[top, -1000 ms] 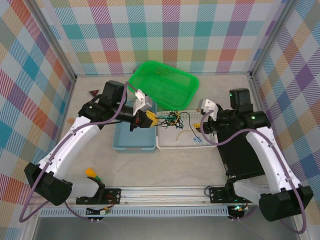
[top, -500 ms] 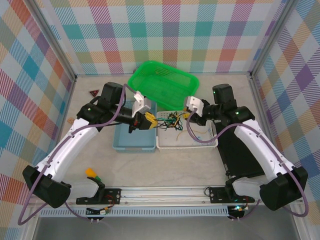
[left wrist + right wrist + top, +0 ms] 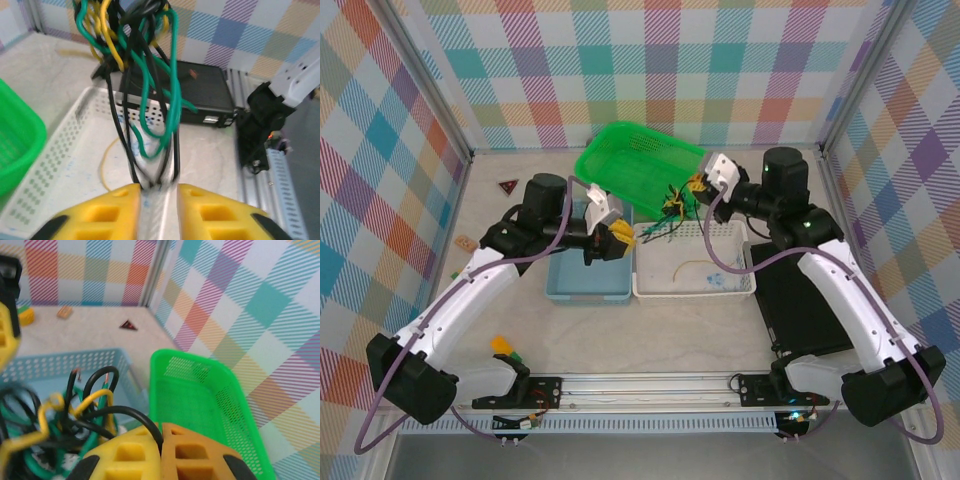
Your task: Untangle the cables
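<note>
A tangle of black, green and yellow cables [image 3: 672, 205] hangs in the air over the back edge of the white basket [image 3: 695, 291]. My right gripper [image 3: 698, 186] holds it from above, its jaws shut on a black cable [image 3: 125, 412] that runs into the seam between the fingers [image 3: 161, 427]. From the bundle [image 3: 145, 75], black and green strands drop to my left gripper [image 3: 159, 189]. That gripper [image 3: 628, 236] stands open by a narrow gap, the black strand ends lying at the gap's mouth. A loose tan-yellow cable [image 3: 686, 267] lies on the white basket's floor.
A green basket [image 3: 640, 165] sits tilted behind the tangle, close to the right gripper. A blue basket [image 3: 585, 288] lies under the left wrist. To the right is a black box [image 3: 810, 320], and small bits [image 3: 507, 186] lie at the far left.
The right gripper shut on the black cable and lifted the tangle back and up toward the green basket. The left gripper's jaws parted, and that arm drew back slightly.
</note>
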{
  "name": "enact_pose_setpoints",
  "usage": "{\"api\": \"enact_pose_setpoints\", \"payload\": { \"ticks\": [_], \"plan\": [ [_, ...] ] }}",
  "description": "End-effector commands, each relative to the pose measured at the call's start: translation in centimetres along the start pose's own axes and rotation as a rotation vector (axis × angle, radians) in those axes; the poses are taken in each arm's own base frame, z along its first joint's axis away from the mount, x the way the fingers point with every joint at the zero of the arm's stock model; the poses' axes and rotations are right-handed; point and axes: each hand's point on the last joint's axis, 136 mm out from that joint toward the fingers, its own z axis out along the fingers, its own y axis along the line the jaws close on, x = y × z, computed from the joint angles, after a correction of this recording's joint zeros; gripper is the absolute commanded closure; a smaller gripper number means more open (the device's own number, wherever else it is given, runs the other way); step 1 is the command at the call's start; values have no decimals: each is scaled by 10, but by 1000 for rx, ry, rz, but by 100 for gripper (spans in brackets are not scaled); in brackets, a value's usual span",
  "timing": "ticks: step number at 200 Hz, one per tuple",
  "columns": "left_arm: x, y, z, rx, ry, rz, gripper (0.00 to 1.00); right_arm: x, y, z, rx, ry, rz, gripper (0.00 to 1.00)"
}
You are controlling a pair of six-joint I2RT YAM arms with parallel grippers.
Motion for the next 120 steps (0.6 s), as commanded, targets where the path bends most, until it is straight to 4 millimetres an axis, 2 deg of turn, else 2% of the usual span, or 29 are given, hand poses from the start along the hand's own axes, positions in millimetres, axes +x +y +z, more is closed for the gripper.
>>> {"api": "enact_pose_setpoints", "payload": {
  "ticks": [1, 27, 47, 66, 89, 107, 120],
  "plan": [
    [-7, 10, 6, -28, -15, -35, 57, -34, -20, -5, 64, -97, 34, 100],
    [-10, 9, 4, -30, 0, -39, 43, -28, -17, -2, 49, -77, -19, 100],
    [-13, 14, -6, -106, 9, -24, 23, -23, -13, -1, 33, -57, -91, 100],
    [-19, 12, -17, -143, -12, 27, 10, -22, -4, -2, -15, -61, -173, 100],
    [-33, 3, -27, -113, -67, 51, 4, -22, 10, -2, -75, -112, -272, 100],
    [-43, -10, -30, -30, -81, 45, 3, -23, 21, -1, -144, -156, -319, 100],
    [-42, -19, -28, 43, -57, 35, 4, -24, 31, -1, -195, -196, -369, 100]
  ]
}}
